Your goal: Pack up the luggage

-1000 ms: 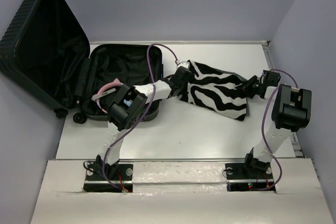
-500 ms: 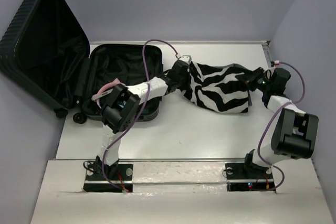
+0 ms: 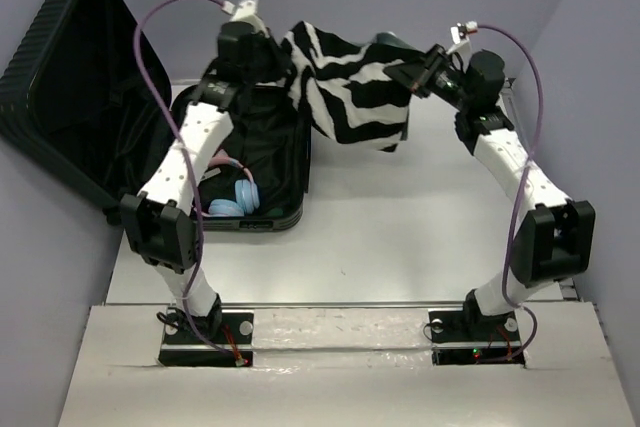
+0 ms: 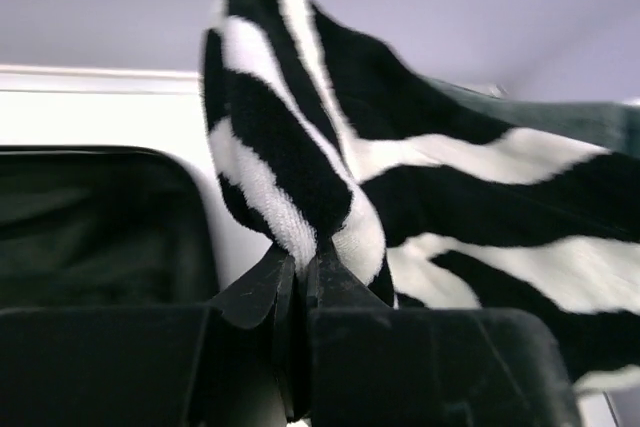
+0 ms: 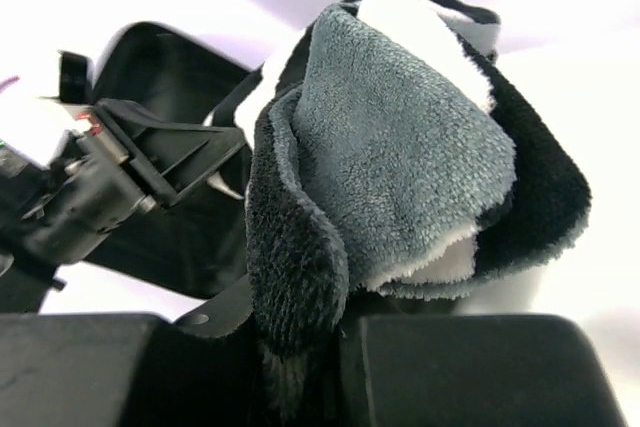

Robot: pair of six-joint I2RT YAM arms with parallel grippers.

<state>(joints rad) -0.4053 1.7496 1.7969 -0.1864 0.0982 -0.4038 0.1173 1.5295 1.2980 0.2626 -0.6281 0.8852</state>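
End effector on the left arm (image 3: 268,47), upper centre-left of the frame, is clamped on one corner of the zebra-striped blanket (image 3: 345,87), above the far edge of the luggage (image 3: 70,87). The luggage lies open at left with blue headphones (image 3: 235,199) inside. The right end effector (image 3: 420,75) pinches the opposite corner, and the cloth hangs between them over the surface (image 3: 400,227). This looks like the carry step. Next, both arms would need to swing left and lower the blanket into the shell.
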